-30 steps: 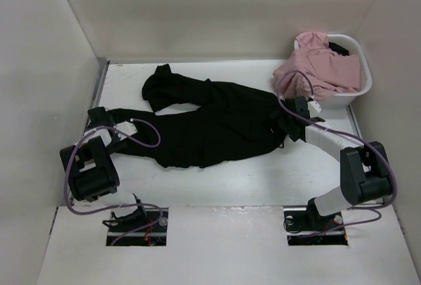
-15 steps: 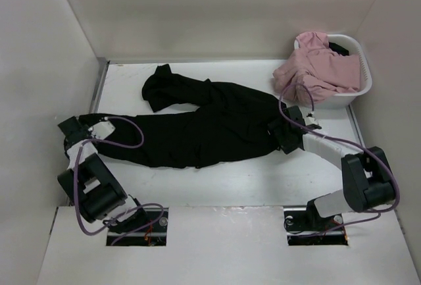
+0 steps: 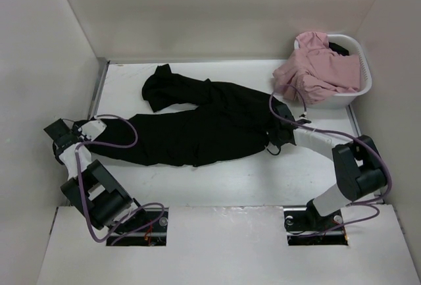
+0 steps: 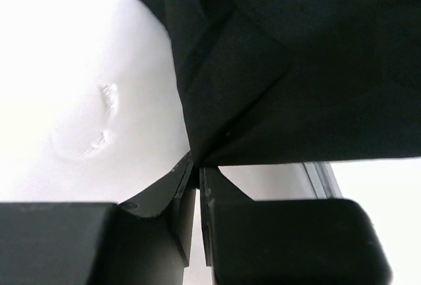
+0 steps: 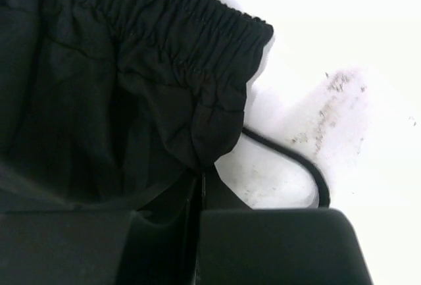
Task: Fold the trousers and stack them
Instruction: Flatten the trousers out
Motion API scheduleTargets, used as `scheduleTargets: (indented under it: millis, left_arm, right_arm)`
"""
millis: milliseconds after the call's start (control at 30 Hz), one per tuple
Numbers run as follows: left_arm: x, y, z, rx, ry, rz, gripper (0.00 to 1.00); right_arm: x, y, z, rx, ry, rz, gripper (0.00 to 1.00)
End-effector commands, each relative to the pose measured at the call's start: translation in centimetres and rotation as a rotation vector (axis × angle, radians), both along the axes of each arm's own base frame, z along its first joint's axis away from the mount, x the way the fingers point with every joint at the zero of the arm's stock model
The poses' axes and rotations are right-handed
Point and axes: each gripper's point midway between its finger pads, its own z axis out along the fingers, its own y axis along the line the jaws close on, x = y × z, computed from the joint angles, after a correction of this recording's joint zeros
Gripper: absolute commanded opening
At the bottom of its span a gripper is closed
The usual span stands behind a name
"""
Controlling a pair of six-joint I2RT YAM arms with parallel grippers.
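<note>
Left end effector (image 3: 92,131) is at the far left of the surface (image 3: 217,180), raised a little above it, fingers pinched nearly together on a corner of the trousers (image 3: 197,130). In the wrist cam the left end effector (image 4: 196,166) has a folded point of black cloth running down btwn the two tips; the trousers (image 4: 296,68) fill the upper right and bare surface (image 4: 66,68) w/ a couple of faint scuffs (image 4: 99,120) fills the left.

Right end effector (image 3: 281,133) sits at the right end of the trousers, also clamped on cloth. Wrist cam: right end effector (image 5: 200,174) is closed narrow on a fold just below the gathered elastic waistband (image 5: 197,28). A thin black cord (image 5: 289,160) loops out onto the surface (image 5: 368,35) beside it, near some grey smudges (image 5: 335,101).

Trousers lie flat across the middle of the surface, stretched left-right btwn the two arms, waist at right. One leg runs straight to the left end effector; the other leg (image 3: 161,87) is bunched up twd the far-left part.

White basket (image 3: 364,68) in the far right corner, w/ a pink garment (image 3: 322,68) heaped in it and spilling over the near rim. It's near the waist end; can't tell if touching.
</note>
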Motion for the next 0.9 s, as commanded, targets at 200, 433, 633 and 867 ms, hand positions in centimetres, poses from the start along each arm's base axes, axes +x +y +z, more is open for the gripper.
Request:
scheduleTargets:
  millis: [200,433,633,867]
  left_arm:
    - [10.6,0.3,17.3,0.035,-0.468,-0.058,0.05]
    - [13.9,-1.5,38.5,0.054,-1.029,-0.032,0.06]
    - [10.8,-2.1,40.3,0.085,-1.019,-0.070,0.07]
    - [5.9,-2.5,29.6,0.119,-0.717,-0.137,0.07]
  right_arm:
    - [13.3,-2.4,24.6,-0.205,-0.535,0.226,0.00]
    - [12.5,-3.2,48.0,-0.279,-0.935,0.330,0.00]
    - [7.1,-3.2,43.5,-0.195,-0.895,0.342,0.00]
    - [-1.0,-5.4,30.7,-0.069,-0.745,0.246,0.00]
